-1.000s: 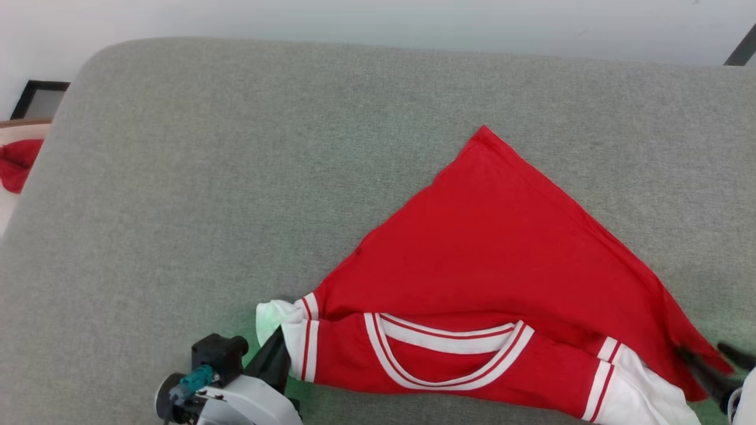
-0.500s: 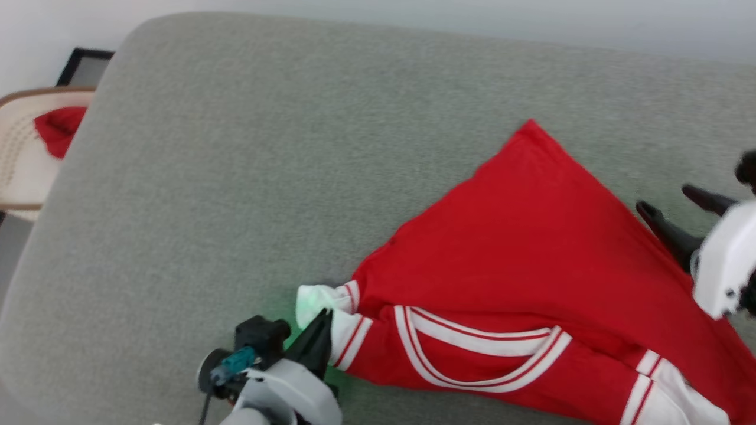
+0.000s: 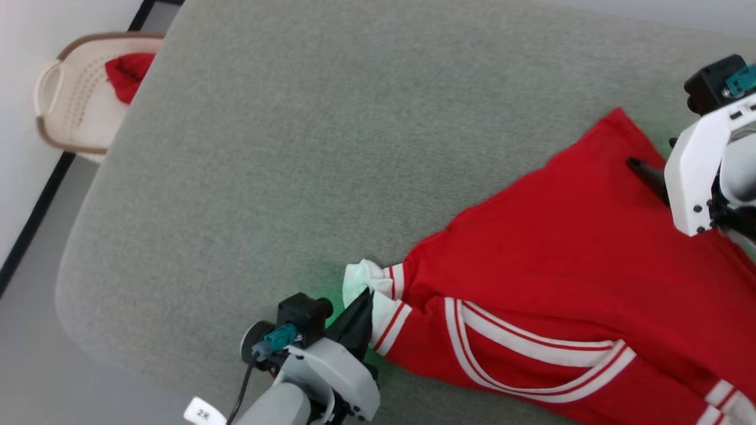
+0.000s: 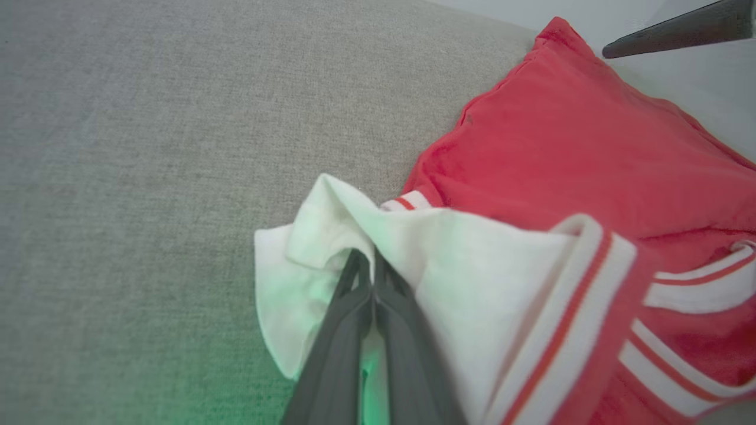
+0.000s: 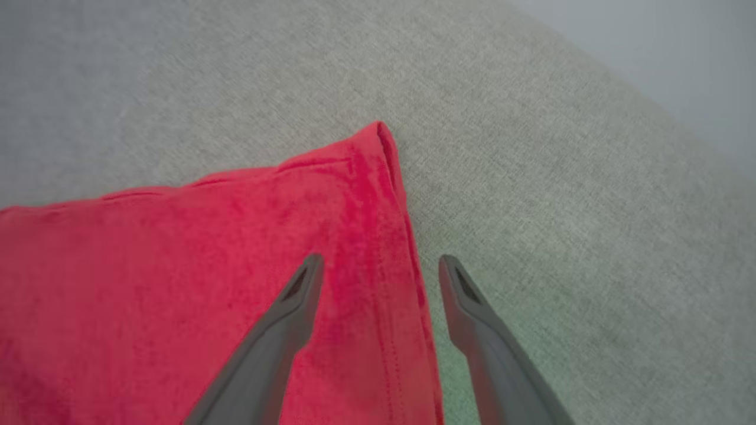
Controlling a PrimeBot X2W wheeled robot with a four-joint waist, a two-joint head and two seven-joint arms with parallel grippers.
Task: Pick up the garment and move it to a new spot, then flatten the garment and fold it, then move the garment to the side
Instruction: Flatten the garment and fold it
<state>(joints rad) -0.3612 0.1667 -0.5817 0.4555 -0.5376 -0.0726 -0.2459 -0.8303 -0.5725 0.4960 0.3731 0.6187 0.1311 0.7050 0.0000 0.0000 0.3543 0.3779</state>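
The garment (image 3: pixel 567 242) is a red jersey with white sleeves and striped trim, lying spread on the grey cushion (image 3: pixel 295 147) at the right. My left gripper (image 3: pixel 361 302) is shut on the garment's white sleeve (image 4: pixel 307 248) at the near left. My right gripper (image 3: pixel 652 159) hovers open over the garment's far pointed corner (image 5: pixel 372 141); in the right wrist view one finger is over the red cloth and the other over bare cushion, straddling the hem. Any lettering is hidden.
A cream perforated basket (image 3: pixel 71 112) holding a plain red cloth lump (image 3: pixel 127 74) stands on the floor beyond the cushion's far left corner. A dark floor strip (image 3: pixel 35 206) runs along the left. Bare cushion extends left and far of the garment.
The head camera has swung, shifting the scene right and bringing the basket into view. My right gripper has moved from the near right edge to the garment's far corner. The left keeps its grip.
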